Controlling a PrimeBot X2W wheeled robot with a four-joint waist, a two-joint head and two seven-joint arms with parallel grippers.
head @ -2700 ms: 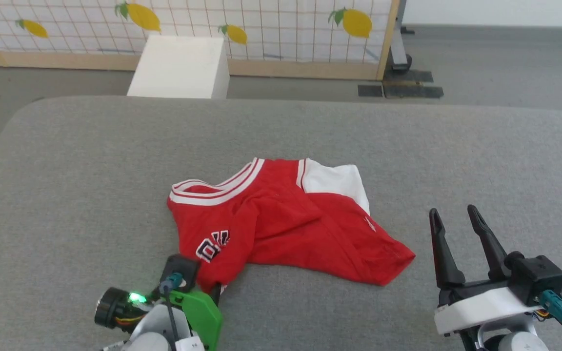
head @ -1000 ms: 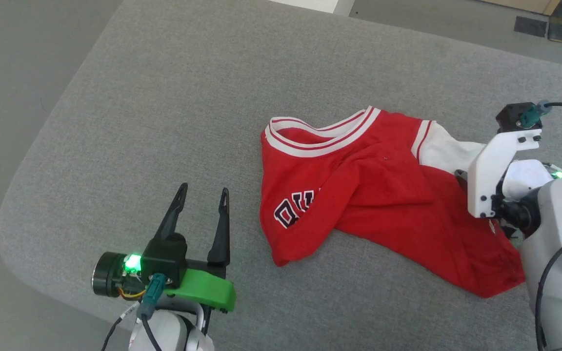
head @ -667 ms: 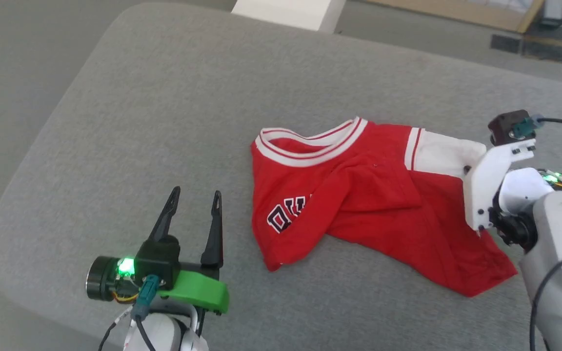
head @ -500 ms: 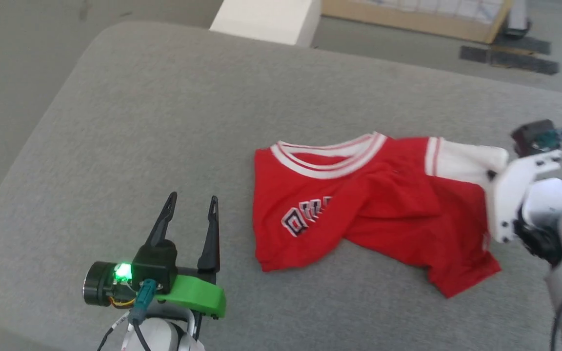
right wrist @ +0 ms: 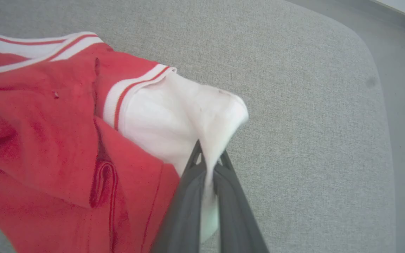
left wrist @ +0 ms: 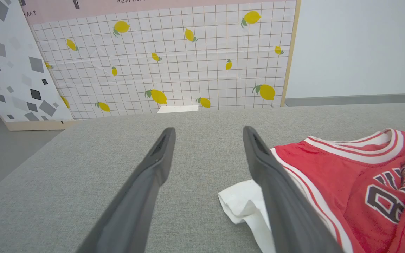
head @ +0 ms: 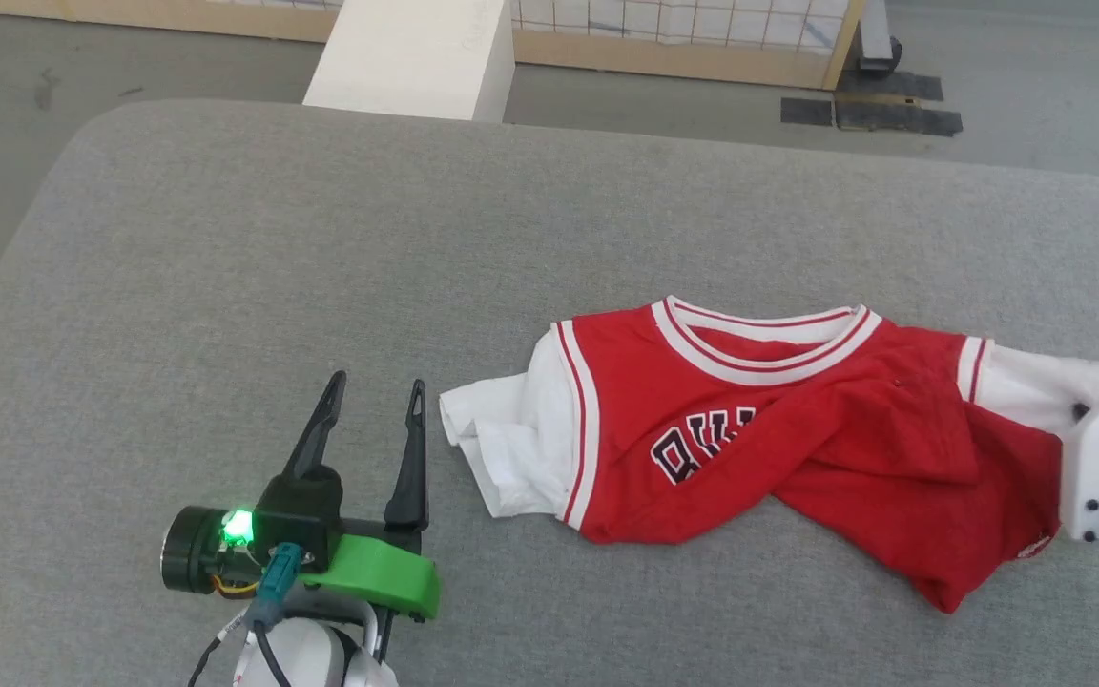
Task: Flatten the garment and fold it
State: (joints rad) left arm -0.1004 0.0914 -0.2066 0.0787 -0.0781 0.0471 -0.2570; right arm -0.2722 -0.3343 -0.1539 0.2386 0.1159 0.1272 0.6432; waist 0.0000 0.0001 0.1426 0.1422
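My right gripper [right wrist: 207, 159] clenched on the garment [head: 798, 448] at its white sleeve [right wrist: 181, 123], my left gripper [head: 378, 384] stood spread wide beside the other sleeve [head: 502, 448]

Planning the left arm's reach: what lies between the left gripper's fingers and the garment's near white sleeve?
Only bare grey table top. The head view shows a narrow strip of it between the left gripper and the garment's white sleeve.

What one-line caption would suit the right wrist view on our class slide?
Right tool shut on the garment at its white sleeve, red body crumpled on the grey surface.
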